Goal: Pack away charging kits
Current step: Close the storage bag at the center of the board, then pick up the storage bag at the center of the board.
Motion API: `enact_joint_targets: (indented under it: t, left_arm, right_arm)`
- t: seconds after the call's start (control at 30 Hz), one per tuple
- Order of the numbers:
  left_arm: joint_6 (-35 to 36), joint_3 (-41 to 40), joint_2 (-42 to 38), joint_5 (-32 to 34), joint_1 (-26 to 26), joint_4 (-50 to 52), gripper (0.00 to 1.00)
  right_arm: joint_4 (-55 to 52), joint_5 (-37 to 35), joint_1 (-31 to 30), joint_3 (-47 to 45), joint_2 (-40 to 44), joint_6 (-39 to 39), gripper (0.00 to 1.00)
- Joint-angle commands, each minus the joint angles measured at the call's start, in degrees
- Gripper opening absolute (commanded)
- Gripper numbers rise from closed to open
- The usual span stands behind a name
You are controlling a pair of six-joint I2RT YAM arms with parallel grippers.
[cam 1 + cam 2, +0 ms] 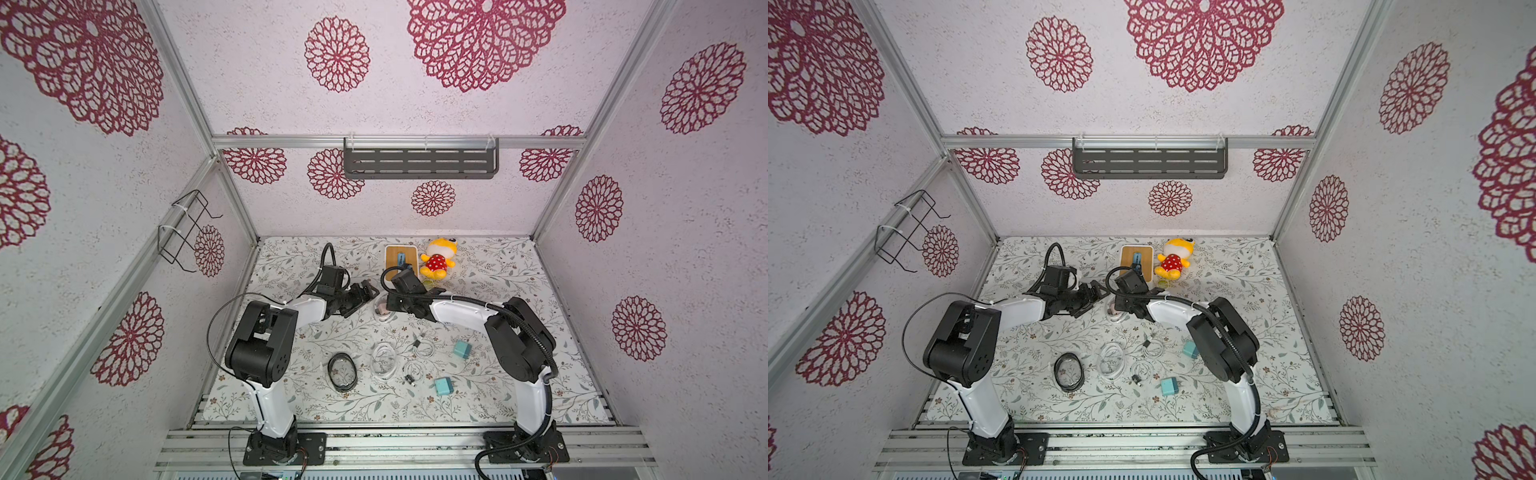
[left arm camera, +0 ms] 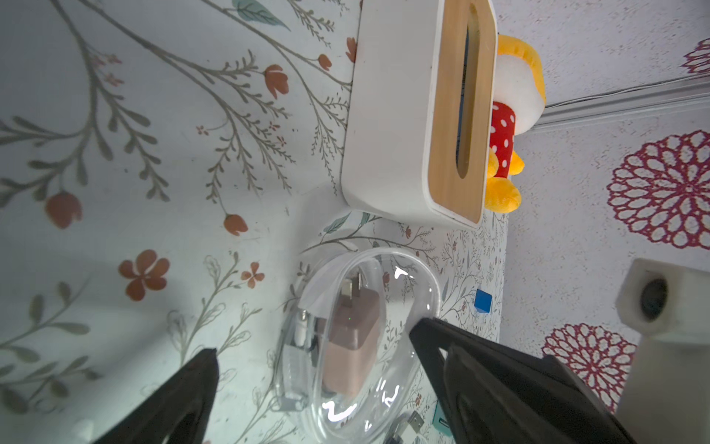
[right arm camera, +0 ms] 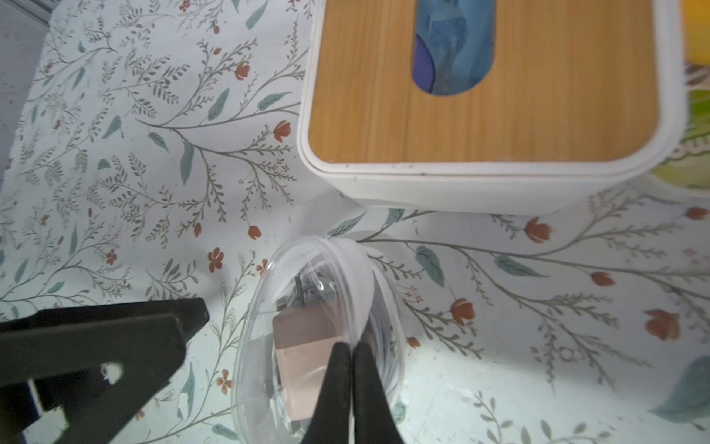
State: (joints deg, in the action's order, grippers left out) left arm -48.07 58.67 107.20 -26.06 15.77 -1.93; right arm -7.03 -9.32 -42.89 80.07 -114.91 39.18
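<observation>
Step in hand: closing up the first kit, I judge. The clear oval case (image 2: pixel 395 365) is loaded and sits between my two tools.
In that case: the pale pink adapter (image 2: pixel 353 342), prongs showing, with a white cable (image 3: pixel 361 284) coiled beside it.
Right tool (image 3: pixel 351 350): closed tight, tips at the rim of the case's top shell beside the adapter. I cannot tell whether a thin edge is pinched between them.
Left tool (image 2: pixel 315 338): jaws wide apart on either side of the case and holding nothing. I cannot tell whether it touches the case.
Where it sits: on the bench (image 1: pixel 498 291), just beside the white box (image 3: pixel 480 184) with the wooden lid.
Still loose: two teal adapters (image 1: pixel 462 349) (image 1: pixel 444 386) and two coiled cables (image 1: pixel 423 348) (image 1: pixel 412 371), well apart from the case.
Other containers: a second clear case (image 1: pixel 383 359) with white loops in it, and next to it a dark-rimmed oval case (image 1: pixel 341 372) whose contents are too small to tell.
Next move: likely press the shell fully shut, with my left tool steadying it, since the slick rounded shell could skid.
</observation>
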Motion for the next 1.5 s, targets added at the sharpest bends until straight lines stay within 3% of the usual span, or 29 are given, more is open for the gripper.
enact_joint_targets:
  t: [0.0,0.77,1.47]
  left_arm:
    - [0.61,1.25,1.73,-0.27,0.14,0.45,0.94]
    - [-1.52,3.72,8.73,-8.43,0.7,-3.85,0.94]
    - [-0.56,10.47,15.48,-11.11,2.95,2.44,0.86]
  right_arm:
    - [-6.93,-4.77,0.18,3.16,-0.32,-3.2,0.0]
    - [2.0,-0.23,0.92,-7.99,-1.64,-0.72,0.0]
    - [14.27,5.83,2.01,-13.94,-1.61,-2.88,0.0]
